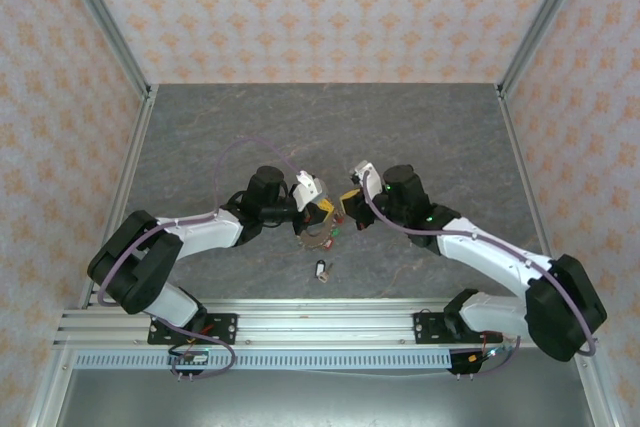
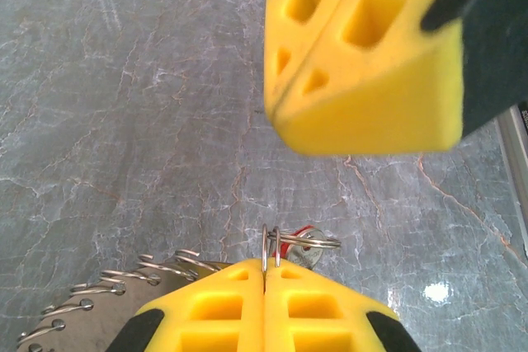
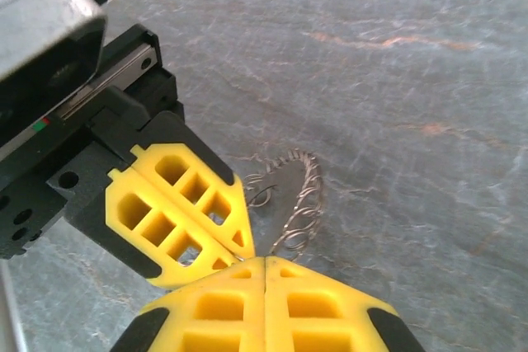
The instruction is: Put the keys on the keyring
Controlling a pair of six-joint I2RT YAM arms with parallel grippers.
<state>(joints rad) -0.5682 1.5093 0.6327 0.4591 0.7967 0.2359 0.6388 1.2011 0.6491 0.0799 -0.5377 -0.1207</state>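
Top external view shows the grey marbled table [image 1: 200,137] bare and wide beyond both grippers, with its side rails [image 1: 128,152] and the patterned walls [image 1: 300,7] well apart from them. The left gripper [image 2: 264,268] is clenched, pinching a thin wire loop [image 2: 265,245] at its tips (I cannot tell whether that loop belongs to the keyring). A red-tagged key [image 2: 303,240] sits just past them. The keyring [image 2: 99,298] lies beside its left finger. The right gripper [image 3: 264,261] is clenched on nothing visible, just beside the left one's tips. One loose key [image 1: 322,270] lies near, toward the arm bases.
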